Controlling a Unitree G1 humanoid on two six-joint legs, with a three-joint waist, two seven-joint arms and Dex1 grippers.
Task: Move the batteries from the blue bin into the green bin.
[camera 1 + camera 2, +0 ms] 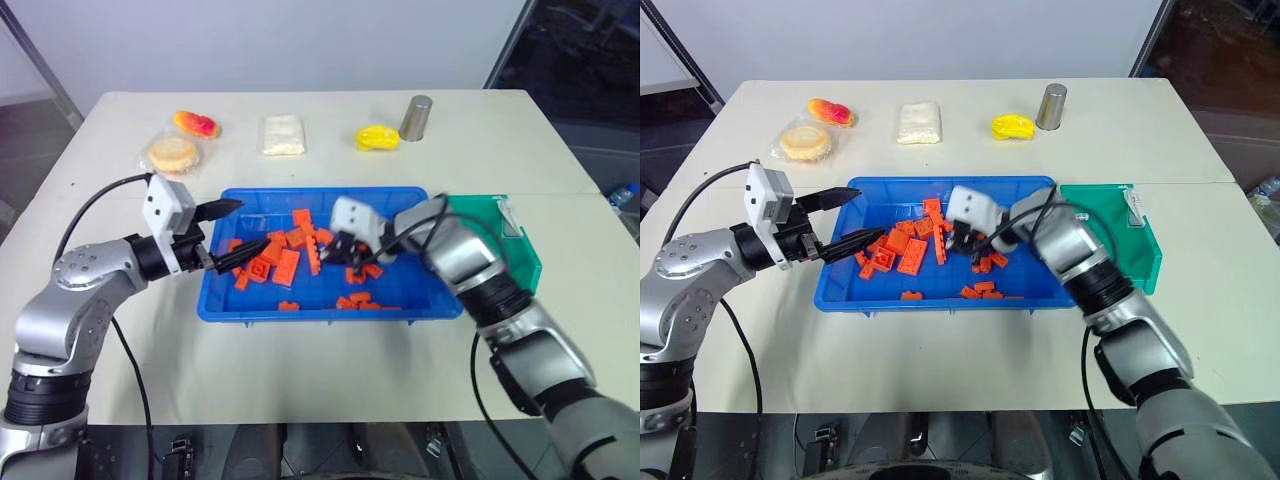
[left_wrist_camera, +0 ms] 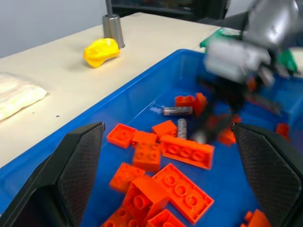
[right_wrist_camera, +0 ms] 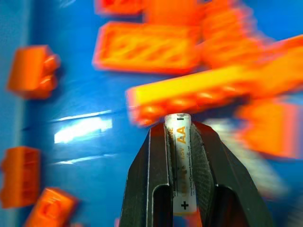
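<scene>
Our right gripper (image 3: pixel 182 165) pinches AA battery (image 3: pixel 182 161) above bricks (image 1: pixel 285 262) in blue bin (image 1: pixel 300 310); our left gripper (image 1: pixel 232 232) spread, empty.

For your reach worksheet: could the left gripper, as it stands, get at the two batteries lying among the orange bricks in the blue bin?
Probably yes: the left gripper is open over the blue bin, batteries ahead, uncovered.

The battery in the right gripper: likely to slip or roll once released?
The battery is a smooth, rigid cylinder, so it probably rolls when dropped. The right gripper pinches it lengthwise between flat pads, so it could slide out. It looks small and light.
</scene>
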